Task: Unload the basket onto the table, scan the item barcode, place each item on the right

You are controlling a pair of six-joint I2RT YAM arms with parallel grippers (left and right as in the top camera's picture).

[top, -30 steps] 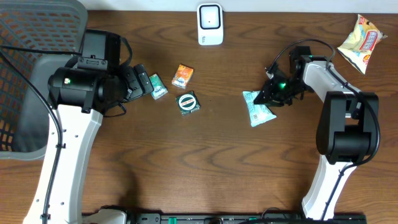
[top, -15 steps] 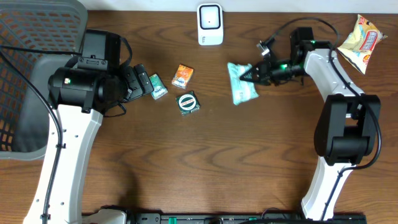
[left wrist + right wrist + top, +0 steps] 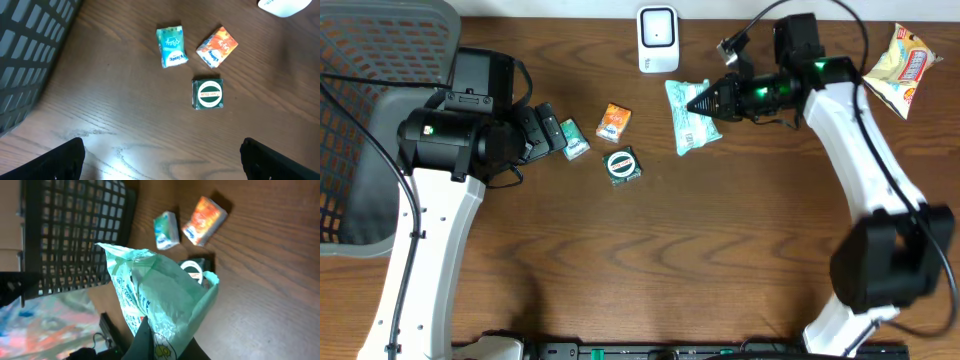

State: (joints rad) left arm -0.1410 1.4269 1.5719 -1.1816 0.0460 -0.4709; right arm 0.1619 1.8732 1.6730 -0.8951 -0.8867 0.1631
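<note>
Firstly, worktop [image 3: 650,270]: brown wood grain, arm bases at its near edge.
small packs: green box [image 3: 623,165], teal packet [image 3: 574,140] and orange packet [image 3: 613,122], left of centre.
left gripper [image 3: 550,132]: fingers wide apart, empty, beside the teal packet.
right gripper [image 3: 708,100]: fingers clamped on mint bag [image 3: 688,118], near scanner [image 3: 658,38] at far edge.
basket [image 3: 360,130]: left edge.
snack bag [image 3: 902,66]: far right corner.
change: mint bag has moved from right of centre towards the far edge.

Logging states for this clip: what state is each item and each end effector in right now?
right end effector: shut on mint-green packet
left end effector: open, empty
mint-green packet: gripped, crumpled, held aloft
orange packet: lying flat, untouched
teal packet: lying flat, untouched
dark green packet: lying flat, label up
</note>
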